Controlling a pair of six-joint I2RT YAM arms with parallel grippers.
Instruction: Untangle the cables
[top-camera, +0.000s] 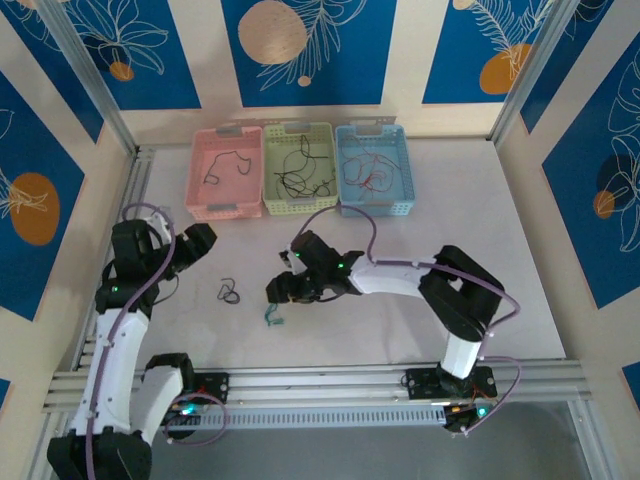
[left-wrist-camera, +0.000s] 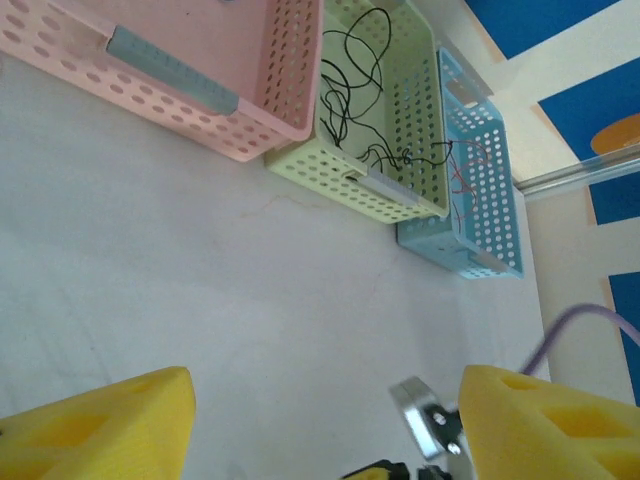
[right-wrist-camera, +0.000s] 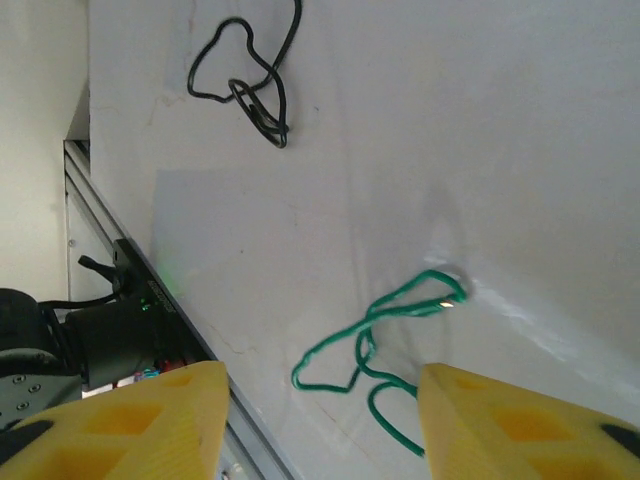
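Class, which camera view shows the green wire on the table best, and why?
The right wrist view: the green wire lies large and sharp, every loop traceable, on the table. The top view shows it as a tiny squiggle below the right tool.

left arm: folded at near left, elbow raised, wrist aimed far-right
left gripper (top-camera: 197, 241) (left-wrist-camera: 325, 425): jaws spread wide
right arm: stretched left across centre, wrist low
right gripper (top-camera: 279, 291) (right-wrist-camera: 322, 420): jaws apart, tipped downward

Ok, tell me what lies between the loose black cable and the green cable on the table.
Nothing: in the right wrist view the table between the black cable and the green cable is bare white surface.
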